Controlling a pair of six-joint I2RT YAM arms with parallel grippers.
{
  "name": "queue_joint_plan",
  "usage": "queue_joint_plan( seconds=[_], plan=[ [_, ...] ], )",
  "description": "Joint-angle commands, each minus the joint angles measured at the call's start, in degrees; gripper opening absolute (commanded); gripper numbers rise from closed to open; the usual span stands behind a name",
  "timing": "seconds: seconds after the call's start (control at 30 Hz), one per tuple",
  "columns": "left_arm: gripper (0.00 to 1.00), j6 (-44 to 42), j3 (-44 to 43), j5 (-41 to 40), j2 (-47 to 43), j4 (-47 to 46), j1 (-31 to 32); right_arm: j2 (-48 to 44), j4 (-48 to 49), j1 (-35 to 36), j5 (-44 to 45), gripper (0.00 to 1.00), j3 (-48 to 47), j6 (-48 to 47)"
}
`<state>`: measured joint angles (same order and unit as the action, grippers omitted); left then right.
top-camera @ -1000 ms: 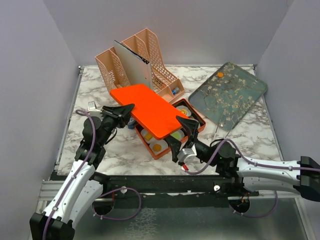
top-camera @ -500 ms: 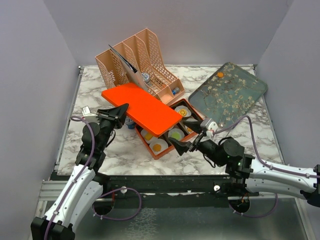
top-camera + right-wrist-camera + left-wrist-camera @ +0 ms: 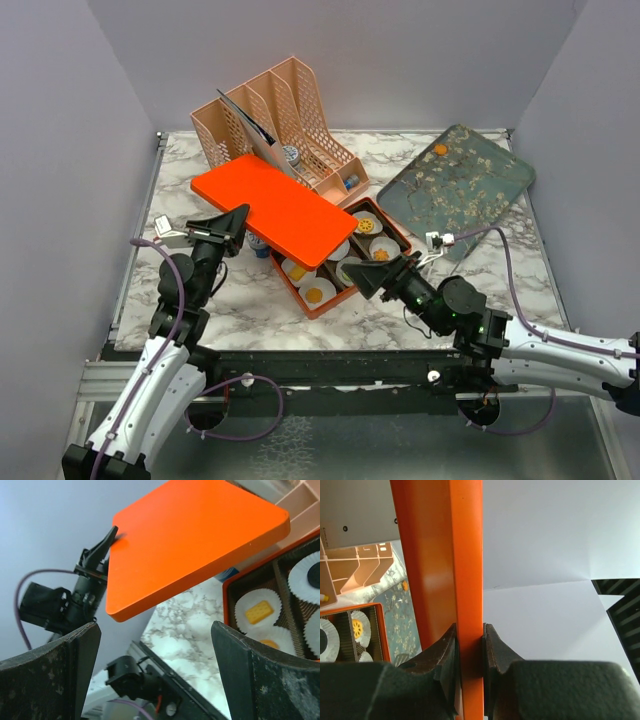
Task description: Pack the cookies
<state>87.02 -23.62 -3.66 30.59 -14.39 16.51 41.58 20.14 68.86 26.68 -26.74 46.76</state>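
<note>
Cookies: small flat pieces sit in white paper cups (image 3: pixel 244 598) inside an open orange box (image 3: pixel 322 312) at mid-table; one orange round (image 3: pixel 314 294) is in the near-left cup, a yellow-orange square (image 3: pixel 259 611) shows in the right wrist view, and a black round (image 3: pixel 315 575) lies in a cup further back.
Stray cookie: one orange round (image 3: pixel 440 149) lies apart from the box, on the far end of a floral-patterned tray (image 3: pixel 460 190) at the right rear.
Orange lid (image 3: pixel 275 205): off the box, raised and tilted above its far-left part, covering some of the cups from above.
Left gripper (image 3: pixel 469 637): narrow, clamped on the left edge of the orange lid; both fingers press flat against its two faces, and the lid hangs from this grip alone.
Right gripper (image 3: pixel 154 630): jaws spread wide, nothing between them; it is held high at the near-right side of the box, pointing towards the lid and touching neither lid nor cups.
Surroundings: peach file rack (image 3: pixel 300 110) stands just behind the box on the marble-patterned table (image 3: pixel 500 270).
</note>
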Motion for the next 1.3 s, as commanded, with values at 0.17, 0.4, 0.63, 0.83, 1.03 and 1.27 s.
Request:
queue_joint_plan(
  seconds=[0.17, 0.4, 0.63, 0.83, 1.03, 1.27],
  plan=[
    [0.00, 0.19, 1.29, -1.51, -2.04, -8.03, -0.03, 6.03, 6.28, -0.31, 6.56, 0.99, 0.39, 18.48],
    [0.00, 1.27, 2.46, -1.19, -3.44, -8.94, 0.68, 15.20, 13.26, -2.66, 4.80, 0.94, -2.15, 22.36],
    [0.00, 1.60, 4.10, -1.09, -5.14, -9.51, 2.38, 22.88, 23.74, -6.36, -1.97, 0.85, -4.09, 26.12],
    [0.00, 1.36, 7.14, -1.44, -7.83, -9.43, 3.64, 26.34, 25.47, -6.81, -5.83, 0.72, -7.79, 25.41],
    [0.00, -0.79, 11.29, -1.67, -11.34, -9.09, 5.08, 25.27, 26.45, -7.18, -5.00, 0.43, -5.59, 25.53],
    [0.33, -5.75, 15.05, -2.49, -15.18, -4.06, 6.28, 18.50, 13.91, -10.76, -6.00, 0.00, -7.29, 19.40]
  ],
)
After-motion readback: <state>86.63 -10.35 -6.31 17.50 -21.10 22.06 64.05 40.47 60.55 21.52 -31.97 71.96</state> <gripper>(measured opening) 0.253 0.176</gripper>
